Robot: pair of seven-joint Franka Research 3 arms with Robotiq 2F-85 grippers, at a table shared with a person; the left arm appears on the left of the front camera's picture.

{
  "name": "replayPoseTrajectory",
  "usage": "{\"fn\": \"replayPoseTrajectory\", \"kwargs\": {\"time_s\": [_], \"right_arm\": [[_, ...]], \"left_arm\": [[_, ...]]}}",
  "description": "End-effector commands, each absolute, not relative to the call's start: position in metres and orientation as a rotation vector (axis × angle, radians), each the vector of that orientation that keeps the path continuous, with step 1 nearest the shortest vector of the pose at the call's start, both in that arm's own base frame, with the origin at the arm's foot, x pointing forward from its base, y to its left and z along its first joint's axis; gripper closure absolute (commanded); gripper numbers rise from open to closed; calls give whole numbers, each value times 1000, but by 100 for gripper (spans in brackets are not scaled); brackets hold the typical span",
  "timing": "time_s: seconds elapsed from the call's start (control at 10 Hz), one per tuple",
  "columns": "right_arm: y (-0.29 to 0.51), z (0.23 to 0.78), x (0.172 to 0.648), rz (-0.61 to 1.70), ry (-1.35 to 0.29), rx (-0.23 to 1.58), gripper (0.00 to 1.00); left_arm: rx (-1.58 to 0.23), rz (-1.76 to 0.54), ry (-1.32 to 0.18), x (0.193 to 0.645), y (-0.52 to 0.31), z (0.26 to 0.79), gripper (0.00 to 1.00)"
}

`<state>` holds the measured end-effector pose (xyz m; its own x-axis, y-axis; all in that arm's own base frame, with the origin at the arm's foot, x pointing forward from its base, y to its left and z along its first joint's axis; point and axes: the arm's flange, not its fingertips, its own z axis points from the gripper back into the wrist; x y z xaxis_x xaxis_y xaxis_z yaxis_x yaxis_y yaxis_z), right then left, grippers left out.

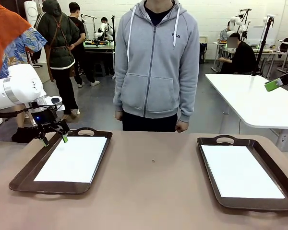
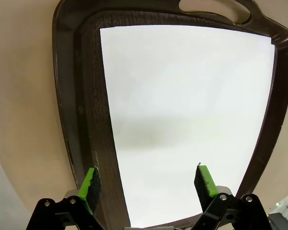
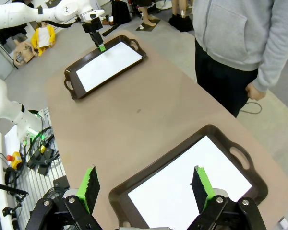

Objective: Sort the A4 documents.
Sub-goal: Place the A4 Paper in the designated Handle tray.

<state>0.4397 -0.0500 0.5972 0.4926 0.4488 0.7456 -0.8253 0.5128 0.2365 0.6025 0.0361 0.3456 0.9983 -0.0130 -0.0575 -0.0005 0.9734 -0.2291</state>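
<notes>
Two A4 documents lie flat, one in each dark brown tray. The left sheet rests in the left tray. My left gripper hovers open over that tray's far left corner. In the left wrist view its green pads straddle the sheet's edge and the tray rim, holding nothing. The right sheet fills the right tray. My right gripper hangs high and open above that tray and sheet; one finger shows at the picture's right edge.
A person in a grey hoodie stands at the table's far edge, hands down at the sides. The tan tabletop between the trays is bare. Another white table stands behind on the right.
</notes>
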Motion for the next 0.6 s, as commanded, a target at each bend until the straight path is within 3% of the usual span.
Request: {"fn": "replayPoseTrajectory", "kwargs": {"time_s": [0.0, 0.5], "right_arm": [[-49, 596, 439, 840, -668, 640, 0], [-49, 596, 439, 840, -668, 640, 0]], "left_arm": [[-233, -10, 66, 602, 37, 346, 0], [-233, -10, 66, 602, 37, 346, 0]]}}
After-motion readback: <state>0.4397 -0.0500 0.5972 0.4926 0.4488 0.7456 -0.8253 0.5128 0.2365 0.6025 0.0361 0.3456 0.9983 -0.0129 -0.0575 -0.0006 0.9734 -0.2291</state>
